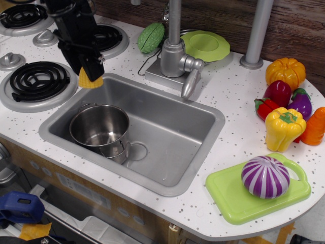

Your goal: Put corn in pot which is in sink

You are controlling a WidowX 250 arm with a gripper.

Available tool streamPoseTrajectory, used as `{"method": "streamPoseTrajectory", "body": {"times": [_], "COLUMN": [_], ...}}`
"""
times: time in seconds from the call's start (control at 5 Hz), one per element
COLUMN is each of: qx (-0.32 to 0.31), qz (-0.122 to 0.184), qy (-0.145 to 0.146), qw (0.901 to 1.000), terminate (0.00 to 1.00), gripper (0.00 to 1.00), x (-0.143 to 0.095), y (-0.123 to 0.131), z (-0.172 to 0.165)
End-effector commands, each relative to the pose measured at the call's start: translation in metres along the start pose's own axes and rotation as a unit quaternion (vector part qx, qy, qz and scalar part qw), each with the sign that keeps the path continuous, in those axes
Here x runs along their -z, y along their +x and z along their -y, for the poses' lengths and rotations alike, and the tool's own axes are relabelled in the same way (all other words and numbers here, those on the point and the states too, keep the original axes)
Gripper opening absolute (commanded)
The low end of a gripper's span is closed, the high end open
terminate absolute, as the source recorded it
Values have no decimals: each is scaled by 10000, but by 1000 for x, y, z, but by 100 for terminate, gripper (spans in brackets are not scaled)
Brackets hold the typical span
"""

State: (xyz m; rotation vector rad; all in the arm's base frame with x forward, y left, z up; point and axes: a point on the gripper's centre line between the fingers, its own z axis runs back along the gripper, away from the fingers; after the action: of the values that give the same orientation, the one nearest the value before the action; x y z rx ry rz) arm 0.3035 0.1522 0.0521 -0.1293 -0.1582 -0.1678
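Note:
My black gripper (90,75) is shut on the small yellow corn (88,81) and holds it above the back-left rim of the grey sink (172,133). The corn's lower end shows below the fingers; its top is hidden by them. The shiny steel pot (99,126) with loop handles stands upright and empty in the sink's left part, below and a little in front of the corn.
Stove burners (38,81) lie left of the sink. The faucet (177,56) stands behind it, with a green vegetable (151,37) and a green plate (205,46). Toy vegetables, among them a yellow pepper (283,127), sit at right. A green cutting board (256,195) holds a purple onion.

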Motion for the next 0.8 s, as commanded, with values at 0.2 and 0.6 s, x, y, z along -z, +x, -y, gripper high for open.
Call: {"method": "streamPoseTrajectory", "body": {"times": [0.2,0.6], "qx": [-555,-555], "qz": [570,570], "qy": [123,123], "qw": [9968,9968], "terminate": [0,0], "gripper": [100,100], "x": [-4,-4], "y": [-15,-15], "z": [2,2]}}
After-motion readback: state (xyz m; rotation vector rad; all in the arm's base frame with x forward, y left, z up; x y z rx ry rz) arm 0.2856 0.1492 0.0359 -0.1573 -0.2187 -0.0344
